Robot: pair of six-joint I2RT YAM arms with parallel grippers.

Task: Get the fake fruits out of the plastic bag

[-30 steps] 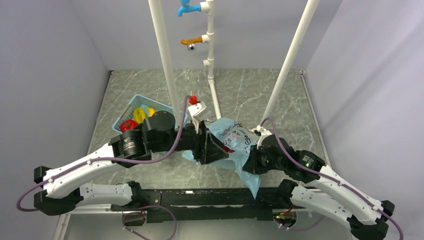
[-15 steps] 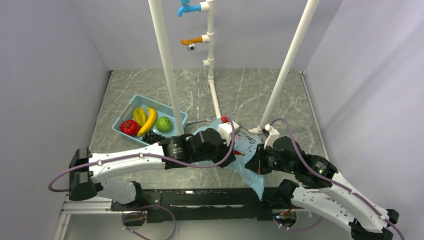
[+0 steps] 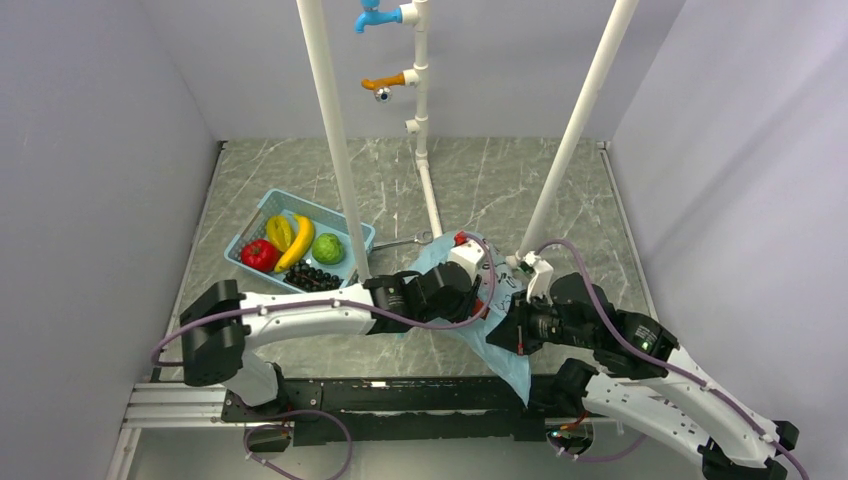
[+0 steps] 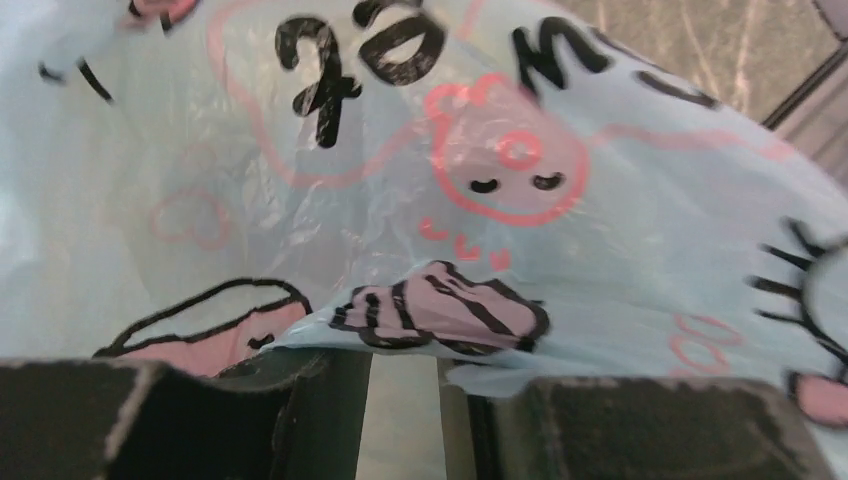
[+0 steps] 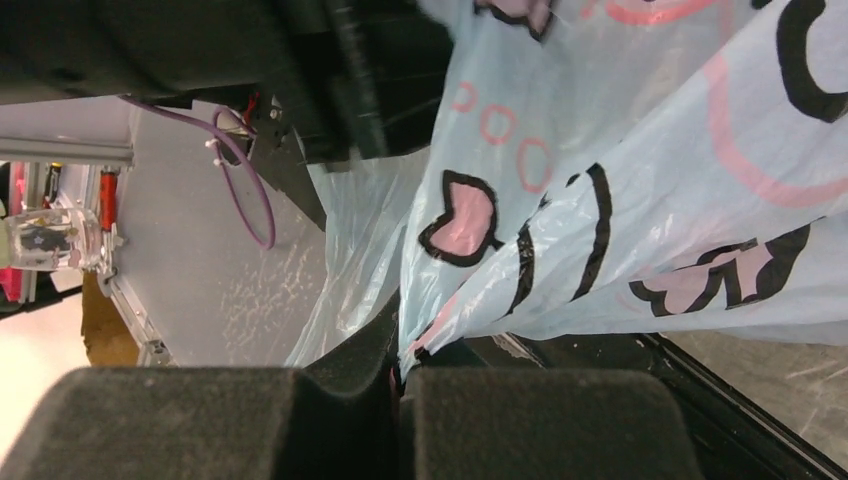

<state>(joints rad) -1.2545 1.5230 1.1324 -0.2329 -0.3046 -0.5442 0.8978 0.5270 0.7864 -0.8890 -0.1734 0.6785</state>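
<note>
The light-blue plastic bag (image 3: 506, 356) with black lettering and pink prints lies crumpled between my two grippers. My right gripper (image 3: 506, 326) is shut on a fold of the bag (image 5: 650, 180), the film pinched between its pads (image 5: 400, 375). My left gripper (image 3: 482, 285) is down against the bag's top. In the left wrist view its jaws (image 4: 405, 405) stand a narrow gap apart, with the bag's edge (image 4: 600, 200) draped over the tips. A red fake fruit (image 3: 258, 254) and a green one (image 3: 327, 248) lie in the blue basket. Any fruits in the bag are hidden.
The blue basket (image 3: 263, 205) at the left also holds yellow bananas (image 3: 284, 236) and black grapes (image 3: 308, 275). Two white poles (image 3: 335, 150) (image 3: 575, 140) and a pipe stand (image 3: 428, 190) rise from the marble table behind the bag. The bag hangs over the near table edge.
My left arm has swung from up near the basket down and right to the bag and now lies stretched low. My right gripper has kept its hold on the bag, shifting slightly.
</note>
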